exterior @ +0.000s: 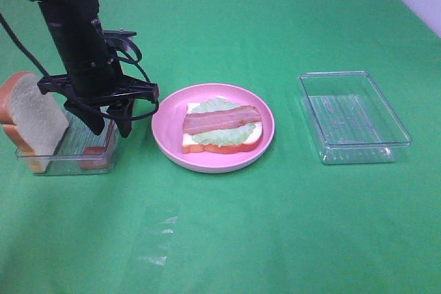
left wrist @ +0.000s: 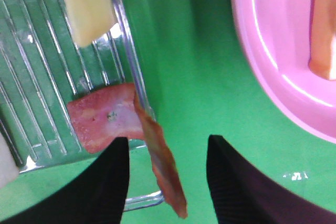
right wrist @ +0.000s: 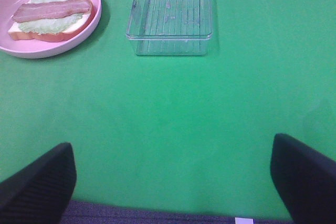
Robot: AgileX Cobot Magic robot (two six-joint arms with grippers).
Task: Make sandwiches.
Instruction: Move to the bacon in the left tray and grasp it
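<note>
An open-faced sandwich lies on the round pink plate (exterior: 165, 139): a white bread slice (exterior: 193, 144) with orange-brown crust, light green lettuce (exterior: 224, 135) and one reddish-pink bacon strip (exterior: 220, 120) on top. It also shows in the right wrist view (right wrist: 50, 17). My left gripper (exterior: 110, 129) hangs open over the right end of the left clear tray (exterior: 65, 163). In the left wrist view a bacon strip (left wrist: 107, 116) drapes over the tray wall, its end between the spread fingers (left wrist: 113, 182) of that gripper (left wrist: 165, 148) without touching them. My right gripper (right wrist: 170, 182) is open and empty.
A second bread slice (exterior: 34, 118) leans upright in the left tray. A pale yellow piece (left wrist: 86, 3) lies in that tray; I cannot tell what it is. An empty clear tray (exterior: 353, 116) stands right of the plate. A bit of clear film (exterior: 155, 239) lies on the green cloth.
</note>
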